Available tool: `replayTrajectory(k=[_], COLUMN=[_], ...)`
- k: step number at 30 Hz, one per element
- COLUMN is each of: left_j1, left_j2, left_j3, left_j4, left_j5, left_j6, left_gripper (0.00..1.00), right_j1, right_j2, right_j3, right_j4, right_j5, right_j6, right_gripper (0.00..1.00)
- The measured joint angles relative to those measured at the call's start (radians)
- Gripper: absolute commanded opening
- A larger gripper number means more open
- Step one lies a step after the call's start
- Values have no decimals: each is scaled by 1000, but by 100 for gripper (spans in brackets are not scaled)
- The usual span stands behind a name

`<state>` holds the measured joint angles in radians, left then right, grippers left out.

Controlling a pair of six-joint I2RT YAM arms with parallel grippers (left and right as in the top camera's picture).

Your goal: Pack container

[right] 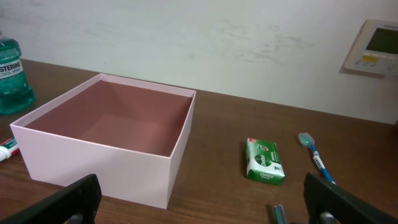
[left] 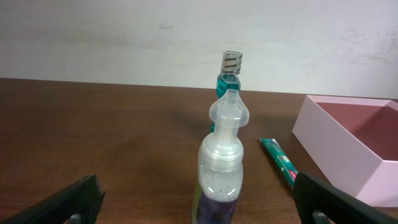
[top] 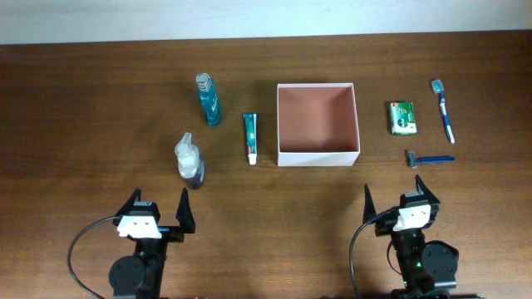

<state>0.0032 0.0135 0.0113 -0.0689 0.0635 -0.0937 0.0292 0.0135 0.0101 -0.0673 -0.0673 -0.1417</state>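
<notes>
Two pairs of jaws stand wide open and empty, left gripper (top: 160, 201) and right gripper (top: 394, 196), with the box (top: 318, 157) well ahead, between them, nearer the right.

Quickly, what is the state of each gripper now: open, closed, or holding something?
Left gripper: open, holding nothing.
Right gripper: open, holding nothing.

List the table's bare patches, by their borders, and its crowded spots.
Free: the table's left end, beyond mouthwash and spray bottle; the front strip between box, left gripper and right gripper. Crowded: soap, toothbrush and razor, right of the box.
</notes>
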Motion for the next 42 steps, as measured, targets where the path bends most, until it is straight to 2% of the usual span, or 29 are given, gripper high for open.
replayTrajectory(k=[42], left_j1=[0], left_j2=[0], left_j3=[0], left_j4=[25], left_j5=[-32], left_j6=[0], left_gripper=[99], right_j1=[0], right_j2=[0], right_j3=[0], right_j4=[0], right_j5=[0], right_j6=[0], right_gripper=[99])
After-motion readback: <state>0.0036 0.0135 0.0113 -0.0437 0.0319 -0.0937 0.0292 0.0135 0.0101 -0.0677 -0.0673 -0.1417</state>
